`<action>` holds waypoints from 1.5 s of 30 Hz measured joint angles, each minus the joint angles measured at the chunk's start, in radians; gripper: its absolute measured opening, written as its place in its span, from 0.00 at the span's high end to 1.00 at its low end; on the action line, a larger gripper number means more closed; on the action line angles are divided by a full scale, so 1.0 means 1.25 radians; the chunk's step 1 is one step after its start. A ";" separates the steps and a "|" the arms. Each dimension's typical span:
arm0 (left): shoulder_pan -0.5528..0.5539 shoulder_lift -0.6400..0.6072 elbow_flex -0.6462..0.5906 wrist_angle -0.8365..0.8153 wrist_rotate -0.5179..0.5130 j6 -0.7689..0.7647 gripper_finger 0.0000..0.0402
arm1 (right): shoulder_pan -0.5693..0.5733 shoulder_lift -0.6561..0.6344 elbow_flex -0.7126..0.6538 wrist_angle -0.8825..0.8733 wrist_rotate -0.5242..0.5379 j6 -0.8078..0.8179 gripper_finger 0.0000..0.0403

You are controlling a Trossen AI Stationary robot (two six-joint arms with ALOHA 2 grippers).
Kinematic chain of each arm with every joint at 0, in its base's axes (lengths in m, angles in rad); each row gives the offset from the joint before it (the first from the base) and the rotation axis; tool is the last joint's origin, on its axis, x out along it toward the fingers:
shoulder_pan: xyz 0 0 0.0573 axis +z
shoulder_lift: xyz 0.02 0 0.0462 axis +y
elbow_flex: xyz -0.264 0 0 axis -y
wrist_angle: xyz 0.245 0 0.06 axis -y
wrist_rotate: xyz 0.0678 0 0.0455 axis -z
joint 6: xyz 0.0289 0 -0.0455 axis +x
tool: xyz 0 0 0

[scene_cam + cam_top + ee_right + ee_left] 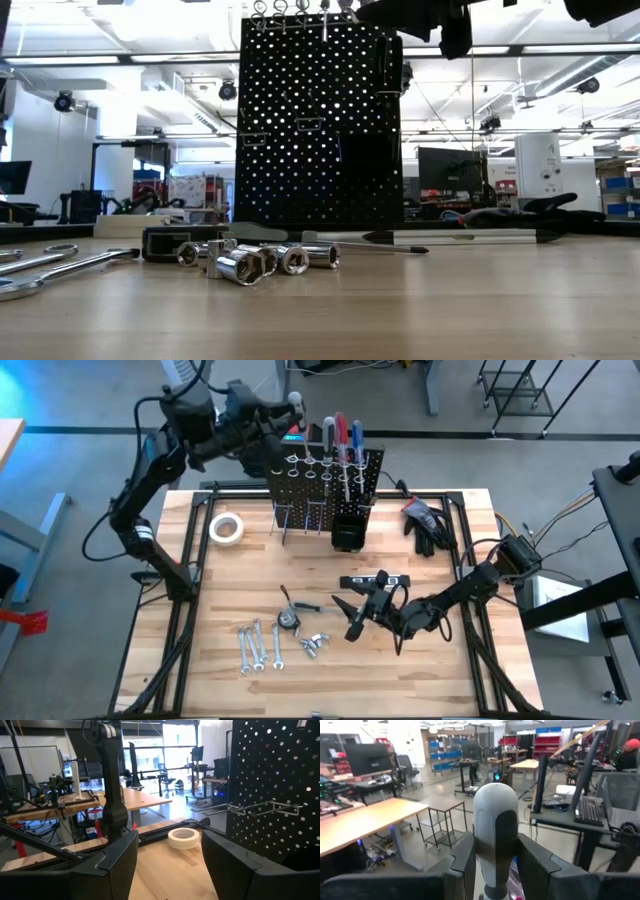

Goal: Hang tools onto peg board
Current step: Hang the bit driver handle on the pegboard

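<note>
Left gripper is up behind the top edge of the black upright perforated metal peg board, fingers clenched on a grey-and-white round-handled screwdriver that stands between the pads in the left wrist view; likely being fed into one of the silver ring holders along the top row. Risk: shaft misses the ring or catches its rim, so the tool tips and drops behind the board off the table, or the arm nudges the red- and blue-handled screwdrivers already hung beside it and knocks them loose. Right gripper sits well above the table centre, fingers spread with nothing between them, near a long black-handled screwdriver lying flat; a descent there could skid the tool or push it into the chrome sockets. Silver wrenches lie apart at the front-left, untouched. Surface is a pale butcher-block wooden table with black frame rails, smooth, so round tools may roll. White tape roll rests left of the board, black gloves to its right, small black bin at the board's foot. Room is an open workshop: grey floor, desks, monitors, shelving, ceiling strip lights.
</note>
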State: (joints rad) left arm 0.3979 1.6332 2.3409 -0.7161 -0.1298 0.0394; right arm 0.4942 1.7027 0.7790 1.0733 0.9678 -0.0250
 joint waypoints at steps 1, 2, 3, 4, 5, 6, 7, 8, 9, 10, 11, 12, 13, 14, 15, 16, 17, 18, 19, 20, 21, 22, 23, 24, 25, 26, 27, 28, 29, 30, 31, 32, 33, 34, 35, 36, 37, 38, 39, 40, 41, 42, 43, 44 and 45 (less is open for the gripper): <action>0.006 0.001 0.000 -0.004 0.010 -0.002 0.76 | 0.000 0.000 0.000 0.000 0.000 0.000 0.48; 0.010 0.002 0.000 -0.008 0.014 -0.001 0.76 | 0.000 0.000 -0.001 0.000 0.000 0.000 0.48; 0.010 0.003 0.000 -0.010 0.014 -0.002 0.76 | 0.000 0.000 -0.001 0.000 0.000 0.001 0.48; 0.011 0.003 0.000 -0.010 0.014 -0.001 0.76 | 0.000 0.000 -0.001 0.000 0.000 0.001 0.48; 0.013 0.003 0.000 -0.010 0.016 -0.001 0.76 | -0.001 0.000 -0.001 0.000 0.000 0.001 0.48; 0.014 0.002 0.000 -0.010 0.016 -0.002 0.76 | -0.001 0.000 -0.001 0.000 0.000 0.000 0.48; 0.015 0.002 0.000 -0.010 0.016 -0.004 0.76 | -0.003 0.000 -0.001 0.000 0.000 0.001 0.48; 0.017 0.002 0.000 -0.013 0.017 -0.006 0.76 | -0.003 0.000 -0.001 0.000 0.000 0.001 0.48; 0.020 0.002 0.000 -0.020 0.018 -0.010 0.76 | -0.005 0.000 -0.001 0.000 0.000 0.001 0.48; 0.023 0.002 0.000 -0.034 0.018 -0.018 0.76 | -0.005 0.000 -0.001 0.000 0.000 0.001 0.48; 0.028 0.002 0.000 -0.051 0.019 -0.032 0.76 | -0.007 0.000 -0.001 0.000 -0.001 0.003 0.48; 0.033 0.002 0.000 -0.068 0.020 -0.044 0.76 | -0.007 0.000 -0.001 0.000 -0.001 0.006 0.48; 0.038 0.002 0.000 -0.080 0.021 -0.052 0.76 | -0.007 0.000 -0.001 0.000 -0.002 0.008 0.48; 0.040 0.002 0.000 -0.091 0.020 -0.059 0.76 | -0.007 0.000 -0.001 0.000 -0.004 0.011 0.48; 0.041 0.005 0.000 -0.092 0.020 -0.065 0.76 | -0.007 0.000 -0.001 0.000 -0.005 0.014 0.48; 0.041 0.006 0.001 -0.092 0.020 -0.071 0.76 | -0.007 0.000 -0.001 0.000 -0.005 0.014 0.48; 0.043 0.006 0.001 -0.091 0.019 -0.078 0.76 | -0.007 0.000 -0.001 0.000 -0.006 0.015 0.48; 0.044 0.007 0.001 -0.091 0.019 -0.085 0.76 | -0.007 0.000 -0.001 0.000 -0.006 0.018 0.48; 0.045 0.007 0.001 -0.089 0.019 -0.091 0.76 | -0.007 0.000 -0.001 0.000 -0.006 0.020 0.48; 0.045 0.007 0.001 -0.086 0.019 -0.096 0.76 | -0.007 0.000 -0.001 0.000 -0.006 0.020 0.48; 0.045 0.007 0.001 -0.081 0.021 -0.099 0.76 | -0.007 0.000 -0.001 0.000 -0.006 0.021 0.48; 0.045 0.007 0.001 -0.076 0.023 -0.099 0.76 | -0.007 0.000 -0.001 0.000 -0.006 0.023 0.48; 0.045 0.007 0.001 -0.073 0.026 -0.100 0.76 | -0.007 0.000 -0.001 0.000 -0.006 0.026 0.48; 0.045 0.007 0.001 -0.070 0.027 -0.102 0.76 | -0.007 0.000 -0.001 0.000 -0.006 0.029 0.48; 0.045 0.007 0.001 -0.069 0.029 -0.103 0.76 | -0.007 0.000 -0.001 -0.001 -0.006 0.032 0.48; 0.045 0.007 0.001 -0.069 0.031 -0.104 0.76 | -0.007 0.000 -0.001 -0.005 -0.006 0.035 0.48; 0.045 0.007 0.001 -0.069 0.032 -0.105 0.76 | -0.007 0.000 -0.001 -0.009 -0.006 0.040 0.48; 0.045 0.007 0.001 -0.071 0.034 -0.105 0.76 | -0.007 0.000 -0.001 -0.014 -0.006 0.043 0.48; 0.047 0.007 0.001 -0.075 0.041 -0.106 0.76 | -0.007 0.000 -0.001 -0.019 -0.006 0.046 0.48; 0.051 0.007 0.001 -0.082 0.056 -0.109 0.76 | -0.008 0.000 -0.001 -0.019 -0.006 0.050 0.48; 0.056 0.008 0.001 -0.087 0.071 -0.115 0.76 | -0.008 0.000 -0.001 -0.019 -0.006 0.054 0.48; 0.061 0.009 0.001 -0.096 0.081 -0.124 0.76 | -0.009 0.000 -0.001 -0.019 -0.006 0.056 0.48; 0.066 0.011 0.001 -0.103 0.088 -0.129 0.76 | -0.009 0.000 -0.002 -0.019 -0.006 0.056 0.48; 0.069 0.014 0.001 -0.104 0.091 -0.135 0.76 | -0.009 0.000 -0.002 -0.019 -0.006 0.057 0.48; 0.072 0.017 0.001 -0.104 0.092 -0.141 0.76 | -0.009 0.000 -0.002 -0.019 -0.006 0.058 0.48; 0.072 0.019 0.000 -0.104 0.093 -0.145 0.76 | -0.009 0.000 -0.002 -0.019 -0.006 0.061 0.48; 0.074 0.020 0.000 -0.103 0.093 -0.144 0.76 | -0.009 0.000 -0.002 -0.019 -0.006 0.062 0.48; 0.077 0.021 0.001 -0.100 0.094 -0.146 0.76 | -0.009 0.000 -0.002 -0.019 -0.006 0.063 0.48; 0.080 0.025 0.002 -0.098 0.096 -0.150 0.76 | -0.010 0.000 -0.002 -0.019 -0.006 0.063 0.48; 0.083 0.028 0.003 -0.098 0.098 -0.154 0.76 | -0.012 0.000 -0.002 -0.019 -0.006 0.064 0.48; 0.087 0.033 0.003 -0.098 0.109 -0.161 0.76 | -0.013 0.000 -0.002 -0.019 -0.007 0.065 0.48; 0.092 0.038 0.003 -0.101 0.125 -0.169 0.76 | -0.014 0.000 -0.002 -0.019 -0.007 0.065 0.48; 0.096 0.045 0.003 -0.107 0.142 -0.175 0.76 | -0.014 0.000 -0.002 -0.019 -0.010 0.066 0.48; 0.097 0.052 0.003 -0.114 0.156 -0.181 0.76 | -0.014 0.000 -0.002 -0.018 -0.017 0.069 0.48; 0.098 0.058 0.003 -0.121 0.166 -0.187 0.76 | -0.014 0.000 -0.002 -0.018 -0.021 0.073 0.48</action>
State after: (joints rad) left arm 0.5201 1.7060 2.3447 -0.8673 0.0773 -0.1938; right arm 0.4767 1.7027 0.7769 1.0503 0.9411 0.0657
